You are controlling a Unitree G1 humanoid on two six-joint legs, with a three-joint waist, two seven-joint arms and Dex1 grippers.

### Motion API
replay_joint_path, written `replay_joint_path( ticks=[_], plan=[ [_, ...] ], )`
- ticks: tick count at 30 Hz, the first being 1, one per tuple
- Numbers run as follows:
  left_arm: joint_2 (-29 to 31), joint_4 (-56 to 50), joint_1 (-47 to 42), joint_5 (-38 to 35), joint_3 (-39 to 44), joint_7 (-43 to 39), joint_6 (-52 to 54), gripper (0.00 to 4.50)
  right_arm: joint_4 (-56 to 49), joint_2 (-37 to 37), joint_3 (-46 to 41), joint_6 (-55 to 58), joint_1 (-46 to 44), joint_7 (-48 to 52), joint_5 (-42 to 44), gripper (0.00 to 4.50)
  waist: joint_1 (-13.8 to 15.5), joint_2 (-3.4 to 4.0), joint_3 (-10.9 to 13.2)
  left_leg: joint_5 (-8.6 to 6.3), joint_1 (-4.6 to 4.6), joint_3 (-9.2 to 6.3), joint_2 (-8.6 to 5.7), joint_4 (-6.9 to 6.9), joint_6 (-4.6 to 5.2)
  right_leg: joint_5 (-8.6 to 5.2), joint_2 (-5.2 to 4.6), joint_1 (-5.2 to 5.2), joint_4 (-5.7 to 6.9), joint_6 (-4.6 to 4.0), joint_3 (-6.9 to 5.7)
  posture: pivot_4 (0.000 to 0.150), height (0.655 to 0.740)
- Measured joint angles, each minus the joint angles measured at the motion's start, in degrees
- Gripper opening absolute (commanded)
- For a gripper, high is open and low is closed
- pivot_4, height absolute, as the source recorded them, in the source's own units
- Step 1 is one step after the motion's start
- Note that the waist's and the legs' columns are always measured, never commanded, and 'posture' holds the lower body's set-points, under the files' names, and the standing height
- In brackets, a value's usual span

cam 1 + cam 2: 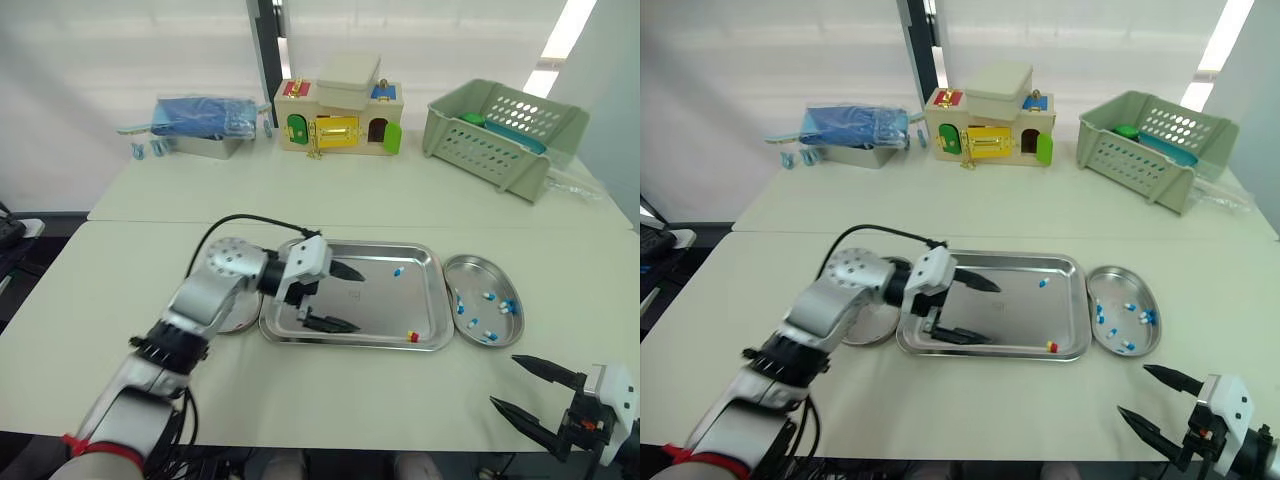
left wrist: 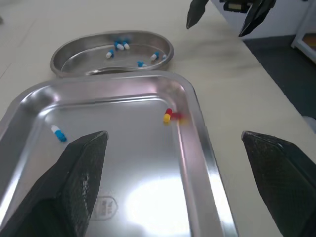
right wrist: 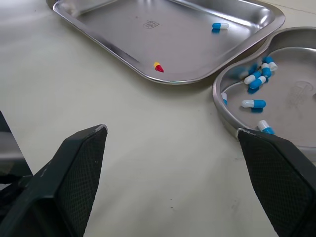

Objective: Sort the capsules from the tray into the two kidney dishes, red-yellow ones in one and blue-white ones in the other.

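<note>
A steel tray (image 1: 350,300) lies at the table's middle. One red-yellow capsule (image 1: 412,336) rests by its near right corner, and one blue-white capsule (image 1: 398,270) lies toward its far right. My left gripper (image 1: 357,298) hovers open over the tray's left half, empty. The right kidney dish (image 1: 505,335) touches the tray's right edge and holds several blue-white capsules (image 3: 254,81). The left kidney dish (image 1: 865,328) is mostly hidden behind my left arm. My right gripper (image 1: 505,382) stands open and empty near the table's front right, short of the dish.
At the back of the table stand a wooden toy house (image 1: 340,118), a green plastic basket (image 1: 500,135) and a metal box with a blue bag (image 1: 200,120). The table's front edge runs just below my right gripper.
</note>
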Motion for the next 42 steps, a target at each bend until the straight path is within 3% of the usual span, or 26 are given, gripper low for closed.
replay_joint_path(
  ticks=[4,5,8,13,26,42],
  plan=[
    [-7.13,15.78,-8.28,4.51,-1.74,-3.06,-7.53,4.50,-0.72,0.78,1.56,-0.16,0.98,-2.08,-0.26,4.43,-0.01,-0.03,0.02,0.00,-0.03,-0.02,-0.03,0.02,0.00,0.00,0.00,-0.01,0.00,0.01,-0.01,0.150,0.7400],
    [-8.66,18.78,-9.82,5.52,-2.01,-3.59,-9.05,4.32,-1.25,0.94,1.78,-0.24,1.22,-2.50,-0.33,4.47,-0.06,-0.04,0.02,0.00,-0.03,-0.01,-0.03,0.02,0.00,0.00,0.00,-0.01,0.00,0.01,0.00,0.150,0.7400],
    [-13.66,28.22,-14.60,8.56,-2.90,-4.77,-13.91,3.55,-3.12,2.06,3.05,-0.28,2.13,-4.26,-0.81,4.50,0.00,-0.08,0.05,0.00,-0.06,-0.03,-0.04,0.04,0.00,0.00,0.00,-0.02,-0.01,0.02,-0.02,0.150,0.7400],
    [-17.52,35.62,-17.37,12.72,-3.44,-6.62,-20.49,1.84,-5.28,2.27,3.45,-0.16,4.06,-6.38,-0.87,4.50,-0.30,-0.08,0.05,0.00,-0.04,-0.03,-0.04,0.03,0.01,-0.01,0.00,-0.03,0.01,0.02,-0.01,0.150,0.7400],
    [-23.22,37.96,-17.23,18.24,-4.06,-5.15,-20.27,1.84,-11.80,2.13,3.64,4.97,4.04,-11.55,0.01,4.50,-0.26,-0.08,0.05,0.00,-0.06,-0.06,-0.04,0.04,0.01,-0.01,0.00,-0.03,0.03,0.02,-0.02,0.150,0.7400],
    [-25.28,40.37,-15.98,22.98,-5.05,-2.63,-18.65,1.84,-18.80,1.97,4.38,11.59,3.99,-16.77,0.73,4.50,-0.24,-0.07,0.04,0.00,-0.06,-0.06,-0.04,0.05,0.01,-0.01,0.00,-0.03,0.04,0.02,-0.02,0.150,0.7400]
  ],
)
